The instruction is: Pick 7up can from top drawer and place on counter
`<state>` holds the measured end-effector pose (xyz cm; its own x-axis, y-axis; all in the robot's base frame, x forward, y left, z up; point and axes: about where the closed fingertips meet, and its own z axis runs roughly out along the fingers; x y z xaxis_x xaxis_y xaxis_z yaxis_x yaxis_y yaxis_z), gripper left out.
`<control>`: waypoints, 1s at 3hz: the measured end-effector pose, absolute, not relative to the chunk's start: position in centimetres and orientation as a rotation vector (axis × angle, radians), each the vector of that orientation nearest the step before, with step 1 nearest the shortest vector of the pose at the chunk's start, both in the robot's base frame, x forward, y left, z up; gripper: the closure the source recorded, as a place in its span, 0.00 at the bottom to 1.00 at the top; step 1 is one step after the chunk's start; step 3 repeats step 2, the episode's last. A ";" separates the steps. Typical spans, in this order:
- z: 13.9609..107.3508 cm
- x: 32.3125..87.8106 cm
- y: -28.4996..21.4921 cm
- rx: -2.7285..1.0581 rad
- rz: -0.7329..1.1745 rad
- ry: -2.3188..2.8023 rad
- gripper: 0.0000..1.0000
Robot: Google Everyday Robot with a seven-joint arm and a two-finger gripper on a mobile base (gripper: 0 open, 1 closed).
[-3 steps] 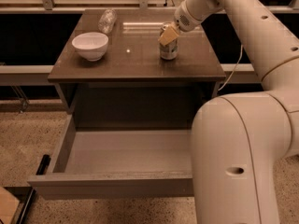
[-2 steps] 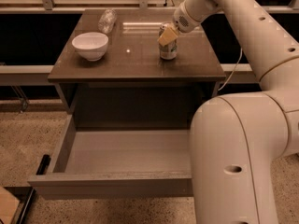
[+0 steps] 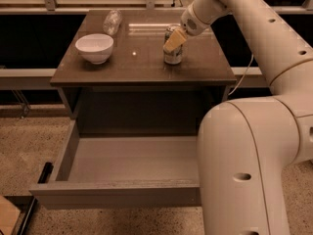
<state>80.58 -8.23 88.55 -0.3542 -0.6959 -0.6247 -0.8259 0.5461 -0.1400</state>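
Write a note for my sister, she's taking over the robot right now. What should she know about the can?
Gripper: at the top of the 7up can, over the right side of the counter.
Can: upright, looks set down on the counter.
Top drawer: pulled open.
Done: can is out of the drawer.
Left: make sure it is released, then lift the arm away.
White bowl and plastic bottle sit to the left.

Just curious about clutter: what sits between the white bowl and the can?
Nothing: the camera view shows only bare counter between the white bowl and the 7up can. The gripper is at the can's top.
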 end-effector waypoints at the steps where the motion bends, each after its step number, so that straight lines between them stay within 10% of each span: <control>1: 88.3 80.6 -8.1 -1.224 0.265 2.143 0.00; 3: 88.3 80.6 -8.1 -1.224 0.265 2.143 0.00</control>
